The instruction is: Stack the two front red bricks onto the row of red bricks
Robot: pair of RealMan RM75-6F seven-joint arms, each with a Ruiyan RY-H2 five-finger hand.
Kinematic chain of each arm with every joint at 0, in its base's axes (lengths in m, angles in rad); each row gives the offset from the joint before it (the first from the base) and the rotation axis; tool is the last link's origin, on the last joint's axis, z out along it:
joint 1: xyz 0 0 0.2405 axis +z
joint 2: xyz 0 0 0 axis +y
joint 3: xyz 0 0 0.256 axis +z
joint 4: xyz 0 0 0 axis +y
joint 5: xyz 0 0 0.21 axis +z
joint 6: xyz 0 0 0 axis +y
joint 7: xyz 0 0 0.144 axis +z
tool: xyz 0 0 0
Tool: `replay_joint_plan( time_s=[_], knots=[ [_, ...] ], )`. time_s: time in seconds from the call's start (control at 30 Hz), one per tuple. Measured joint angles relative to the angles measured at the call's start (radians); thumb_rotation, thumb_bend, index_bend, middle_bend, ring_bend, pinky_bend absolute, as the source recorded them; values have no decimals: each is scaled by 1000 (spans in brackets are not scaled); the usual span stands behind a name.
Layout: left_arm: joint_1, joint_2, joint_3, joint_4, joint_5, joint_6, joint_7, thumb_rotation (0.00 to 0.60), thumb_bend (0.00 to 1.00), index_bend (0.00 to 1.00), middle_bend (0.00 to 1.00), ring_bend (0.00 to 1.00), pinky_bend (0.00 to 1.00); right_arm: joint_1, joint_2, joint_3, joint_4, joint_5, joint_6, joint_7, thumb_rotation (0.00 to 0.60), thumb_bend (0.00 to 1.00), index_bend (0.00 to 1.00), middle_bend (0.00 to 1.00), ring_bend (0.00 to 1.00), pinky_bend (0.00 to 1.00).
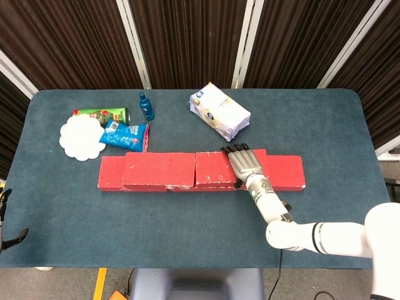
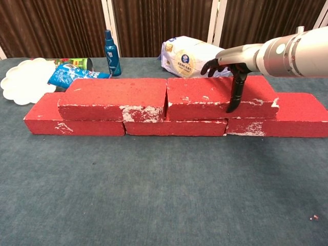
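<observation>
Two red bricks sit on top of the row of red bricks (image 2: 174,128) across the middle of the frame: the left top brick (image 2: 114,98) and the right top brick (image 2: 218,97), end to end with a thin seam between them. The row beneath shows at both ends, on the left and on the right.

My right hand (image 1: 245,164) lies over the right end of the right top brick — fingers reaching toward its far edge, thumb (image 2: 234,95) hanging down the near face. From the chest view the fingers look spread and lifted slightly off the top surface, and I cannot tell whether they press the brick; nothing is clasped in the hand. My left hand (image 1: 5,215) shows only at the lower left edge of the head view, off the table (image 1: 187,237), and whether it is spread or curled I cannot tell.

Behind the bricks, in the upper left of the frame, lie a white scalloped plate (image 1: 81,138), a green can (image 1: 103,115) on its side, a blue snack packet (image 1: 125,134) and an upright blue bottle (image 1: 146,106). Further right, just behind the right top brick, rests a white bag (image 1: 220,111).
</observation>
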Motion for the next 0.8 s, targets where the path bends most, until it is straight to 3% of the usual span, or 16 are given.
replay_joint_plan(
  time_s=[0.4, 0.6, 0.8],
  knots=[
    [-2, -2, 1, 4, -5, -7, 5, 600, 220, 0, 0, 0, 33, -7, 11, 17, -28, -24, 17, 11, 600, 0, 203, 187, 130, 0],
    [-1, -2, 0, -1, -8, -4, 9, 600, 220, 0, 0, 0, 33, -33, 81, 20, -105, -60, 29, 32, 600, 0, 203, 186, 126, 0],
    [0, 1, 3, -6, -4, -4, 6, 600, 220, 0, 0, 0, 33, -112, 184, -11, -171, -169, 86, 61, 600, 0, 200, 179, 115, 0]
  ],
)
